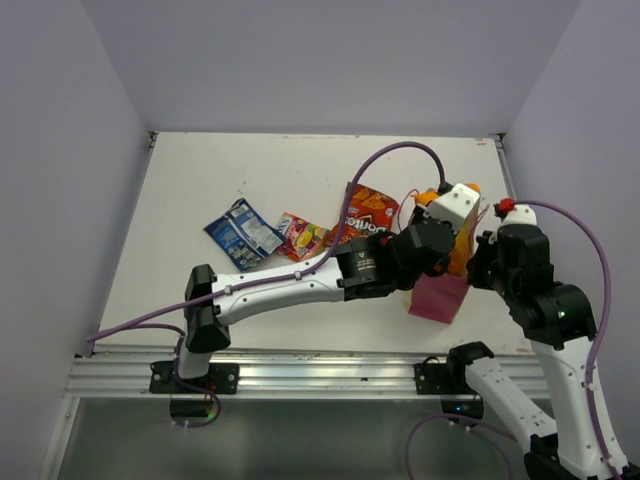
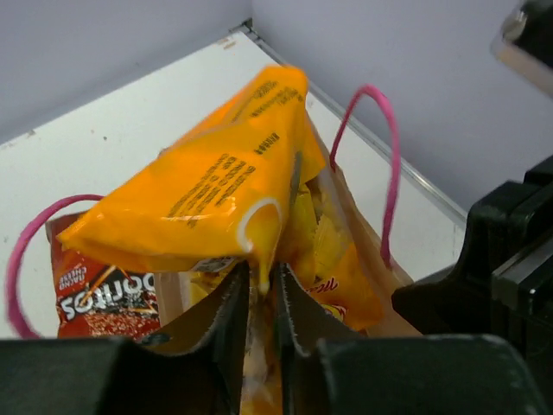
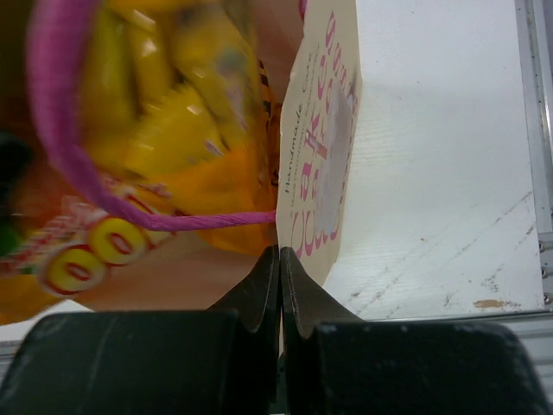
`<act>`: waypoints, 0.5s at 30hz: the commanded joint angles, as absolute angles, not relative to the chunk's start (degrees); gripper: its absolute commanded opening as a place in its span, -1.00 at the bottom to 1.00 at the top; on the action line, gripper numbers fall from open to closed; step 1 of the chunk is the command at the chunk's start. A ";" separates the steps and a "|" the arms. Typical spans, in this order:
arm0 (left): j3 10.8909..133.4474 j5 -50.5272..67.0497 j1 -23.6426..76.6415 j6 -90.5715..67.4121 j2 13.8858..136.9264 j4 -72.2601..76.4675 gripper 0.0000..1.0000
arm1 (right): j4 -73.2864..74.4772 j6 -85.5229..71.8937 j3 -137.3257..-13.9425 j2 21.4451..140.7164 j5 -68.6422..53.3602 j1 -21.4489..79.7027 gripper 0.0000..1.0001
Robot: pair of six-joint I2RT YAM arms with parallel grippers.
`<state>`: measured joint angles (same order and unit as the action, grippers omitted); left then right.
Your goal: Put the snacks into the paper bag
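Note:
The paper bag (image 1: 438, 296) stands upright at the right front, magenta at its base. My left gripper (image 1: 450, 230) is over its mouth, shut on the smaller orange-yellow packet (image 2: 216, 186), pinching its lower edge between the fingertips (image 2: 233, 303). The large orange Honey bag (image 2: 350, 272) sits inside the paper bag. My right gripper (image 3: 279, 259) is shut on the paper bag's right wall (image 3: 324, 164) at the rim. The dark red Doritos (image 1: 368, 212) lies to the left of the bag. The blue-white packet (image 1: 243, 232) and the pink-yellow candy packet (image 1: 303, 236) lie to the left.
The bag's pink cord handles (image 2: 390, 164) stand up on both sides of the mouth; one loops across the right wrist view (image 3: 52, 130). The table's right rail (image 1: 508, 180) runs close beside the bag. The left arm (image 1: 290, 285) stretches across the front of the table.

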<state>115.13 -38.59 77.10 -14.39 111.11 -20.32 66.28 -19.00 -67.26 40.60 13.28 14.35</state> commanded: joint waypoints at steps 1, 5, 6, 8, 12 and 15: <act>113.12 -34.28 77.43 -17.75 107.76 -18.56 -0.52 | 66.62 -17.84 -68.12 41.40 11.43 14.59 -1.00; 111.96 -31.38 77.43 -16.17 106.96 -14.77 0.80 | 66.62 -17.84 -68.29 41.48 11.25 14.59 -1.00; 113.02 -31.29 77.52 -15.48 107.05 -14.77 0.87 | 66.62 -17.93 -68.29 41.66 11.16 14.59 -1.00; 117.22 -31.64 77.52 -14.86 107.23 -15.03 0.90 | 66.80 -17.84 -68.47 41.66 11.34 14.68 -1.00; 123.66 -37.76 77.96 -10.66 105.21 -13.28 0.89 | 66.71 -17.75 -68.47 41.84 11.42 14.68 -1.00; 118.76 -49.19 77.52 -4.16 99.68 -4.68 0.93 | 66.71 -17.84 -68.29 41.75 11.60 14.68 -1.00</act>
